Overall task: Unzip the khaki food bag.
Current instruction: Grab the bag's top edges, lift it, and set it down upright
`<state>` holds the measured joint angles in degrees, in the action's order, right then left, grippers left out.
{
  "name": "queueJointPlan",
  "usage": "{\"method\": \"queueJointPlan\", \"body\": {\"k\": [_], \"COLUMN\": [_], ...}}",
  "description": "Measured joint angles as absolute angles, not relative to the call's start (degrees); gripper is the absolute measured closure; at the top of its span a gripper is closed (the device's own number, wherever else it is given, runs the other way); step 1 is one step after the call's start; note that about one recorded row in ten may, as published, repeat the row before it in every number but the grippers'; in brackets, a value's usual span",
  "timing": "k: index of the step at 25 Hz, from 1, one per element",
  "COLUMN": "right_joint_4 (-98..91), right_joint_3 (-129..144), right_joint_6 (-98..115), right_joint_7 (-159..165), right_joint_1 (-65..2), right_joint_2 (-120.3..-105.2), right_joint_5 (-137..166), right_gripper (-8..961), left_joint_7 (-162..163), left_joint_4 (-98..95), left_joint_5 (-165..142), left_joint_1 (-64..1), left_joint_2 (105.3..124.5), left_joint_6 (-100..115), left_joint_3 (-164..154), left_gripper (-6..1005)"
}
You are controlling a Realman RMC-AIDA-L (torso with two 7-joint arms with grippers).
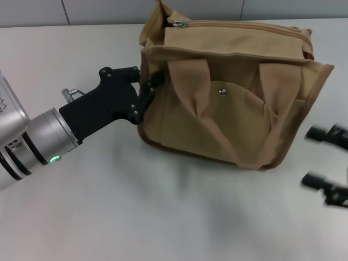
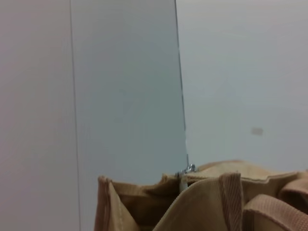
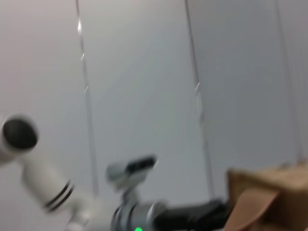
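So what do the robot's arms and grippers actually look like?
The left arm is a silver metal cylinder with black rings and a small green light, ending in an angular matte black gripper housing. The left gripper has short black linked fingers. Of the right gripper only two black fingers show at the picture's edge.
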<state>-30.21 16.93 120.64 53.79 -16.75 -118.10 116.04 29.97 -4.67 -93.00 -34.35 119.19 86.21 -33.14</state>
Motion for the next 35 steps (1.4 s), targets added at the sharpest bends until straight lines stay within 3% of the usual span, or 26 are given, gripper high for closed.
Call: {"method": "queueJointPlan", "body": {"k": [5,19,35], "right_joint_4": [-27.20,-11.87,-14.01], "right_joint_3": [3.74,0.80,16.09], "right_joint_6": [123.58,120.23,103.49], "right_joint_7": [53.79,50.55,52.34], "right_joint_1": [-16.27,-18.24,-34.99], "right_joint_2": [-118.53,-119.37,-119.21], "right_joint_5": [109.17,85.38,84.21], "right_gripper": [111,112,112], "left_joint_7": [31.21,43.35,49.51], "left_joint_4": [-5.94,-22.60,-35.57], "left_joint_5": [-92.96,-92.10,-86.98], "left_joint_1": [-35.95,-38.97,-37.50], "left_joint_2": [118.94,119.05,118.86], "left_joint_6": [88.25,94.35,97.13], "left_joint_3": [-33.14,-36.83,-52.04], "left_gripper": [911,912,911]}}
